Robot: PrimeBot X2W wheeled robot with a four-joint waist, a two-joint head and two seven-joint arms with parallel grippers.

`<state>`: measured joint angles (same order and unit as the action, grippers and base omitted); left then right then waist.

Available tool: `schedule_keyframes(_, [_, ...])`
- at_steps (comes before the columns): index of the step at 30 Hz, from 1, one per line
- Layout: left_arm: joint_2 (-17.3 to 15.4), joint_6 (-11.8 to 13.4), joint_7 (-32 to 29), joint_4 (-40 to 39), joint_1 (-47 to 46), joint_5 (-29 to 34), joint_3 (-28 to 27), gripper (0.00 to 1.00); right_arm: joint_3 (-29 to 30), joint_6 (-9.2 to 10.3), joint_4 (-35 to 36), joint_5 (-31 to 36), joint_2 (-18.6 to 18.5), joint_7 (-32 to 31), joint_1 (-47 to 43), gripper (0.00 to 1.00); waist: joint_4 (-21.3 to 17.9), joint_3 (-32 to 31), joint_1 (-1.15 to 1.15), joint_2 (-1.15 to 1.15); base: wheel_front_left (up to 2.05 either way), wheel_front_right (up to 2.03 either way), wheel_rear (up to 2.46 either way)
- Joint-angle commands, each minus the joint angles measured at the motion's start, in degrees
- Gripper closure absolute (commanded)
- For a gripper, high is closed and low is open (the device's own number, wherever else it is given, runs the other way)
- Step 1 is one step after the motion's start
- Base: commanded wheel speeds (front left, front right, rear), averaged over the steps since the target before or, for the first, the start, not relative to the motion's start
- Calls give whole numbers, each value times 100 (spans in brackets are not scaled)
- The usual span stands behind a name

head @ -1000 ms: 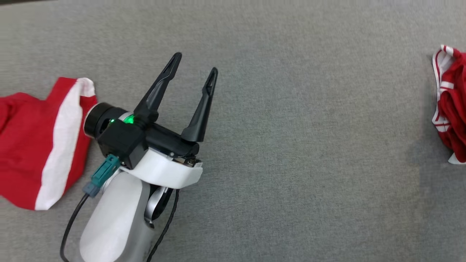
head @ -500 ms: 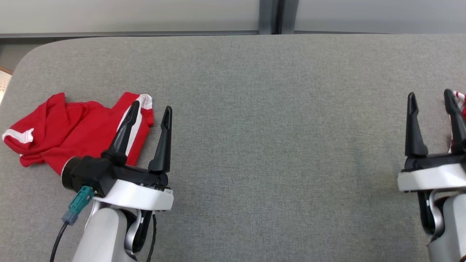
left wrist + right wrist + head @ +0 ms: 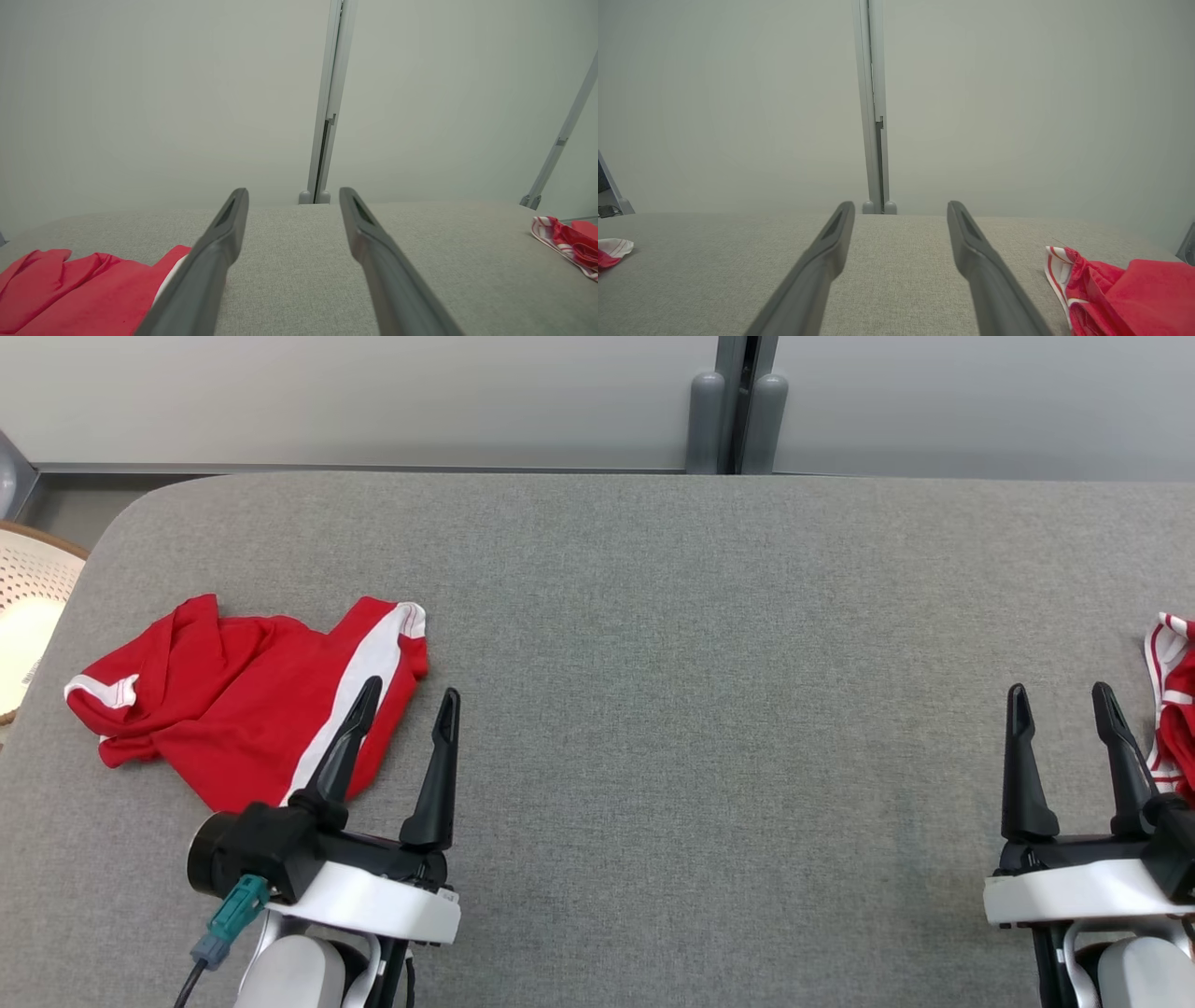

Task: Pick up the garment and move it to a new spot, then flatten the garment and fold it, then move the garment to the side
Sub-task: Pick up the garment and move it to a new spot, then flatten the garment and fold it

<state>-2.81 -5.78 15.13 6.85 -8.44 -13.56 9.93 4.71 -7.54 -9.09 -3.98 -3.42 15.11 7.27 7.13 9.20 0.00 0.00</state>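
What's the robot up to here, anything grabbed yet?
Nothing is held. The left gripper is open over the grey fabric tabletop, its left finger across the near edge of a crumpled red garment with a white stripe. The right gripper is open too, beside a bunched red-and-white striped garment at the table's right edge. Neither garment is flattened or folded.
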Motion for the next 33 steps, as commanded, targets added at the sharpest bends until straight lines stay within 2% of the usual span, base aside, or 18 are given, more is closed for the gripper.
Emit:
schedule_keyframes(1, [-20, 34, 0, -11, 16, 3, -9, 0, 5, 10, 22, -1, -9, 5, -43, 0, -7, -4, 0, 0, 0, 0, 0])
schedule_keyframes(24, [-18, 48, 0, 136, -2, -17, 57, 0, -77, 10, 9, -5, 49, 6, -67, 0, -24, -46, 0, 0, 0, 0, 0])
schedule_keyframes(33, [-20, 55, 0, 153, 33, 0, -160, 0, -341, 9, -12, -99, 49, 6, -91, 0, 251, -2, 0, 0, 0, 0, 0])
